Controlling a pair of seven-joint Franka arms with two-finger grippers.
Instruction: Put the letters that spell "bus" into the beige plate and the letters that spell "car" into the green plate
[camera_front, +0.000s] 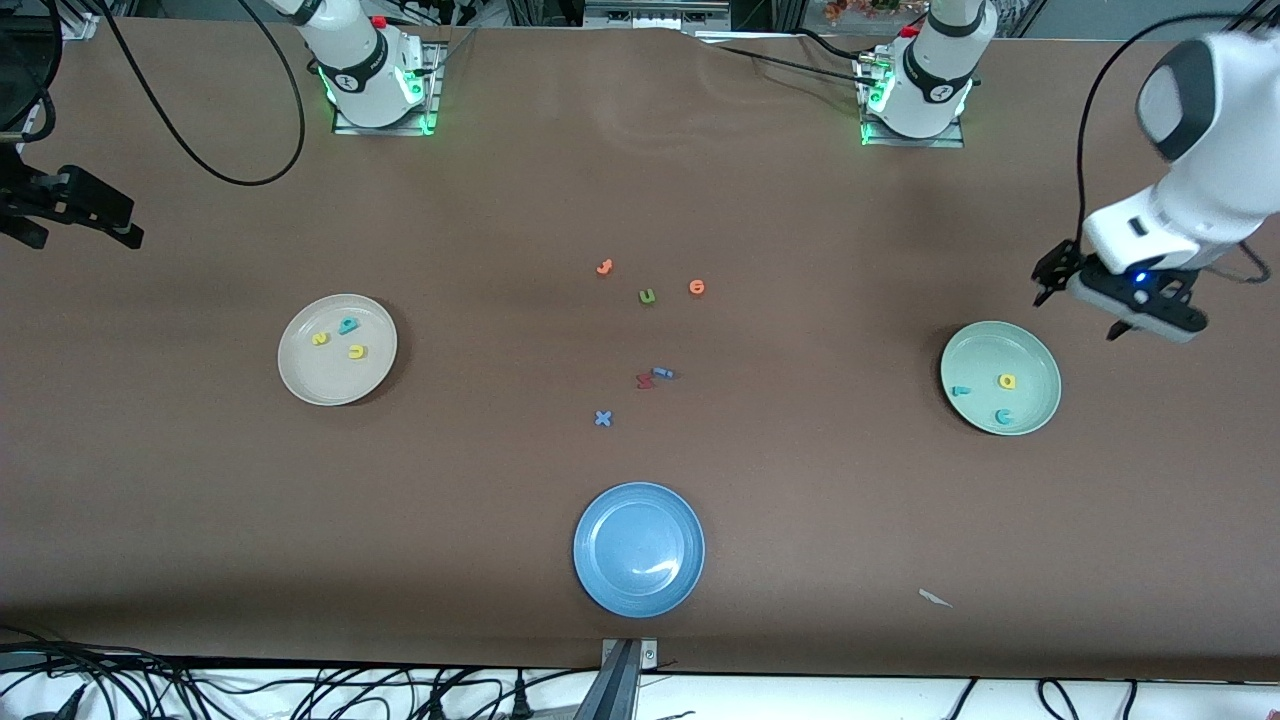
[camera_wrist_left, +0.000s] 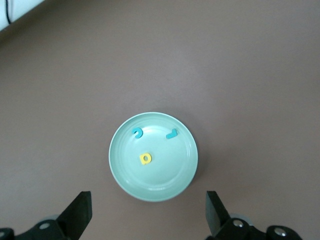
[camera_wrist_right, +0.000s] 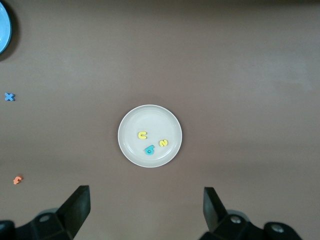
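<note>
On green plate (camera_front: 1040, 352): teal c (camera_front: 1003, 416) at 6 o'clock, yellow a (camera_front: 1007, 381), teal r (camera_front: 960, 391). Beige plate (camera_front: 300, 375) holds b (camera_front: 348, 325), u (camera_front: 357, 351), s (camera_front: 320, 339). Left gripper (camera_front: 1120, 300), above plate's 1 o'clock, jaws apart, empty; right gripper (camera_wrist_right: 145, 210) also open, empty. Risk: retreating arm snagging cable.

Table (camera_front: 800, 480): matt brown covering, smooth. Blue plate (camera_front: 600, 590): glossy, reflective. Beige plate (camera_front: 300, 375) and green plate (camera_front: 1040, 405): smooth, satin.

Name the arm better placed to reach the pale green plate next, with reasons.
Left. The left gripper, jaws open and empty, hangs beside the round pale mint-green plate; the right gripper is left of the round beige plate.
</note>
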